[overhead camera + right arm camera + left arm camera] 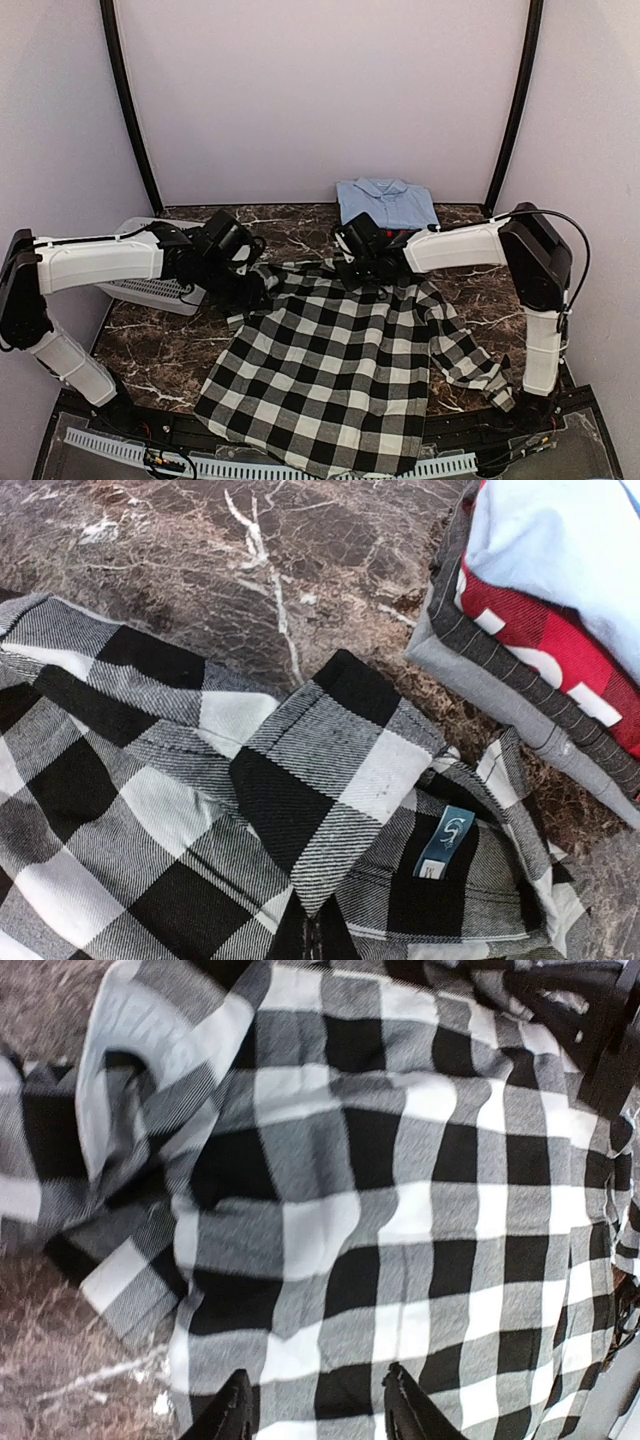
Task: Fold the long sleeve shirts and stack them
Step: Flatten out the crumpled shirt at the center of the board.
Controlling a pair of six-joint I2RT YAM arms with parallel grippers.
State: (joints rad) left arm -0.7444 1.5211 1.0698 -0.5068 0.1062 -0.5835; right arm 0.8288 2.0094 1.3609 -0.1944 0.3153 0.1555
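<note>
dark veined marble table (150, 350), rumpled woven buffalo-check shirt (330, 370), folded blue shirt (385, 205)

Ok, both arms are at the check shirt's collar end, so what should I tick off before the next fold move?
1. The buffalo-check shirt lies flat: not ok, cloth is bunched by the left gripper.
2. The left gripper is open above cloth: ok.
3. The right gripper open or shut: shut.
4. The collar label shows: ok.
5. The folded stack, light blue collared shirt on top, sits apart from the collar: ok, narrowly.
</note>
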